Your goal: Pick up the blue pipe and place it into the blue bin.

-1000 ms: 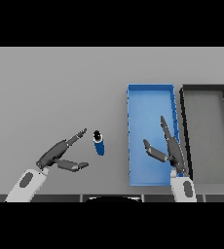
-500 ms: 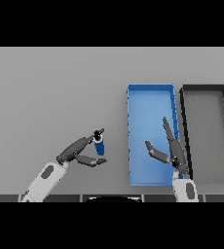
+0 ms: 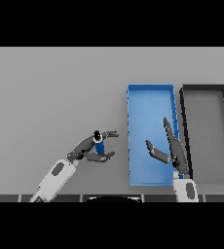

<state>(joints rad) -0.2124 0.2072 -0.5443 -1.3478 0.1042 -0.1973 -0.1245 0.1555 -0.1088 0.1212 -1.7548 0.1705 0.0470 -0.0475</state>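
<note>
Here the dark left hand (image 3: pixel 91 149) sits low on the grey bench (image 3: pixel 50 92), with the short blue pipe with a dark round end (image 3: pixel 99 144) standing roughly upright between its fingers and thumb. The upper fingers reach past the pipe's top toward 3 o'clock, and the thumb curls in beneath it, so the hand looks narrowed around the pipe, touching or nearly touching it; whether the grip is firm I cannot tell. The pipe's long axis runs about 12 to 6 o'clock in this view.

The relation that matters next: the open rectangular blue bin (image 3: pixel 133 180) lies at 3 o'clock from the pipe, near but apart, its long side running 12 to 6. The left hand is far the nearer one to the pipe, so the carry is likely a lift and a short sweep toward 3 o'clock over the bin's near wall.

The dark right hand (image 3: pixel 172 148) hovers over the bin's right side, fingers straight toward 12 o'clock, thumb out, holding nothing. At 3 o'clock from the blue bin stands a black rectangular bin (image 3: pixel 186 126).
</note>
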